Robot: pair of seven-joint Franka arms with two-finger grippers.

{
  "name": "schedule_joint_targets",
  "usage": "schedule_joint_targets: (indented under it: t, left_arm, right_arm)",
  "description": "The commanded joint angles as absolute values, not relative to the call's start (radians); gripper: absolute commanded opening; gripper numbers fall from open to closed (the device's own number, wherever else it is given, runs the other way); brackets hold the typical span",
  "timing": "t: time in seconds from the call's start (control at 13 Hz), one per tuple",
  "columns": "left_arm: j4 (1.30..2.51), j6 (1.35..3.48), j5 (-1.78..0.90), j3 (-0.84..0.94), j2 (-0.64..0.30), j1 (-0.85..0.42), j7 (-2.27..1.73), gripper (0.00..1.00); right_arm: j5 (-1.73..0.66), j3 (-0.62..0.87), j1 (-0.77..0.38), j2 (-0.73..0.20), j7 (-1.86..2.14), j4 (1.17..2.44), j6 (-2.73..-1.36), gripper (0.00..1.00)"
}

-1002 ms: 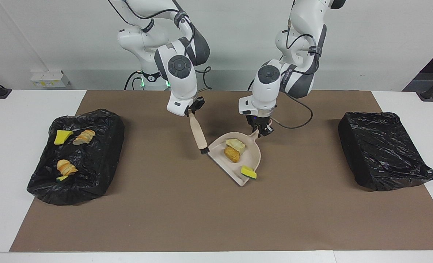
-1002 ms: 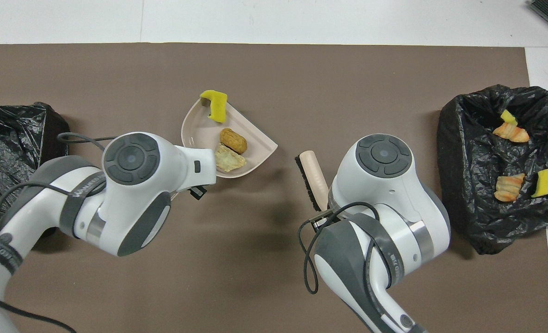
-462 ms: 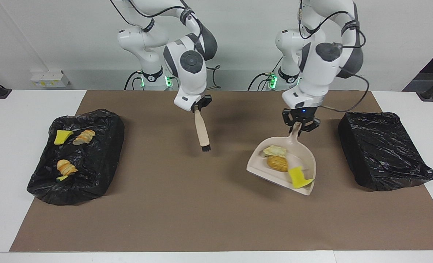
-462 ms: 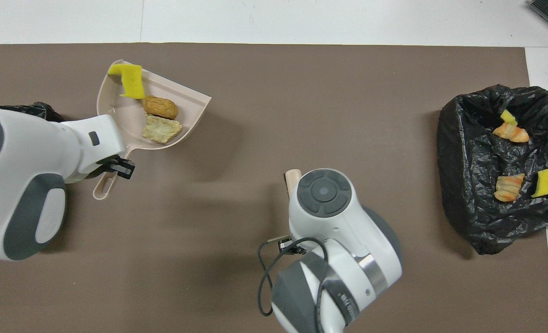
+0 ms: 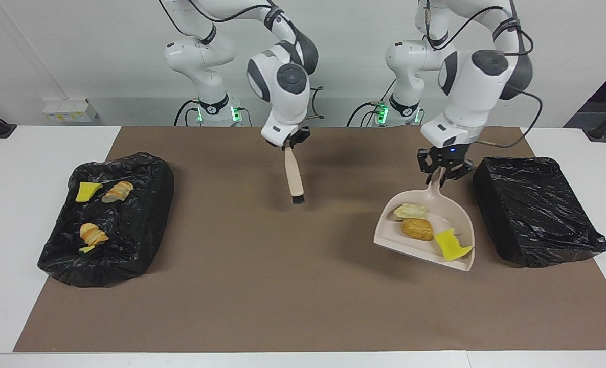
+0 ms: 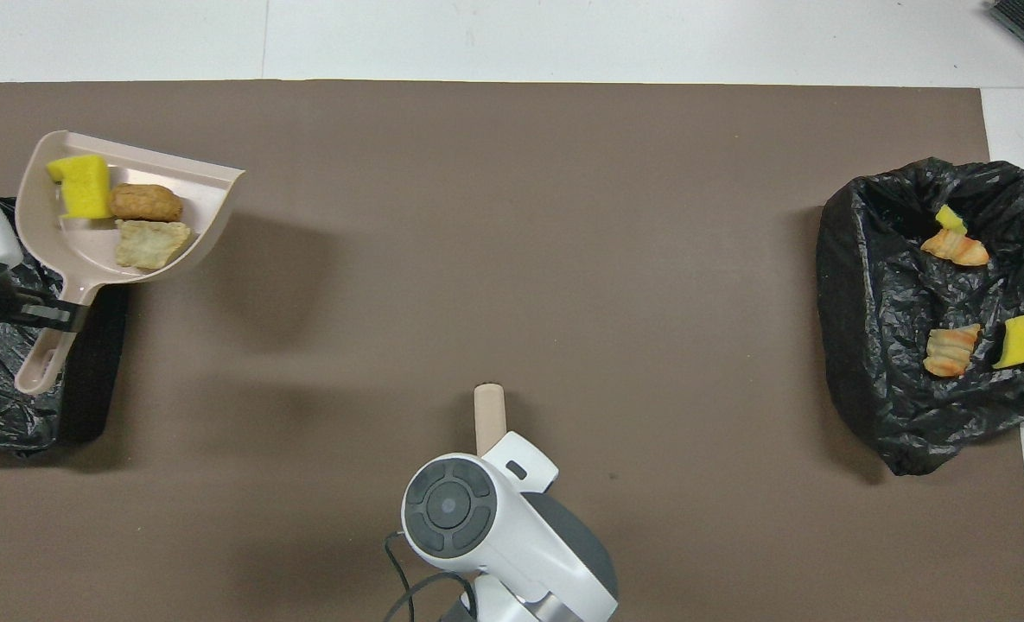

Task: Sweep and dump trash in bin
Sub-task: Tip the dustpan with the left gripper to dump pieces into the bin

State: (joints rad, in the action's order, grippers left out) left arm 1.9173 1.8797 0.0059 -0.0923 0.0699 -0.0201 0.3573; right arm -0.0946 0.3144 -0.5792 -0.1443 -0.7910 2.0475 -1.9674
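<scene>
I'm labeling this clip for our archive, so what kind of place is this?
Most likely a robotics lab set up for a cleaning exercise, not a real kitchen. Two white robot arms stand at a bare table with a brown mat, a dustpan carries sponge and bread scraps, and two bins are lined with black bags.

Dustpan (image 6: 79, 250) with three trash scraps (image 6: 144, 201) raised beside bin (image 6: 10, 380); brush (image 6: 489, 417) mid-table.

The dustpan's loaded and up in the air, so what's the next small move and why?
Probably carry the dustpan sideways over the black-lined bin beside it, then tip. The left gripper is shut on its handle, three scraps lie in the pan, and it hangs over the mat just short of that bin. The right gripper holds the brush clear.
</scene>
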Motion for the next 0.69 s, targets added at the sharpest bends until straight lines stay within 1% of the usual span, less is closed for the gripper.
schedule_joint_targets:
  t: [0.0, 0.23, 0.31, 0.39, 0.62]
  left_arm:
    - [1.901, 1.853, -0.002, -0.217, 0.075, -0.026, 0.528, 0.0]
    - [1.907, 1.87, 0.041, -0.394, 0.074, -0.025, 0.834, 0.0]
    - [1.905, 1.882, 0.084, -0.431, 0.066, -0.025, 0.912, 0.0]
    - [1.907, 1.902, 0.13, -0.449, 0.064, -0.023, 0.978, 0.0]
    - [1.904, 1.908, 0.36, -0.456, 0.06, -0.023, 1.029, 0.0]
  right_arm:
    - [-0.106, 0.313, -0.598, -0.182, -0.833, 2.06, -2.02, 0.0]
    - [-0.106, 0.313, -0.603, -0.183, -0.825, 2.088, -2.066, 0.0]
    - [-0.106, 0.313, -0.603, -0.181, -0.825, 2.086, -2.056, 0.52]
    - [-0.104, 0.313, -0.604, -0.181, -0.821, 2.077, -2.042, 1.0]
    - [-0.086, 0.311, -0.595, -0.176, -0.815, 2.008, -1.933, 1.0]
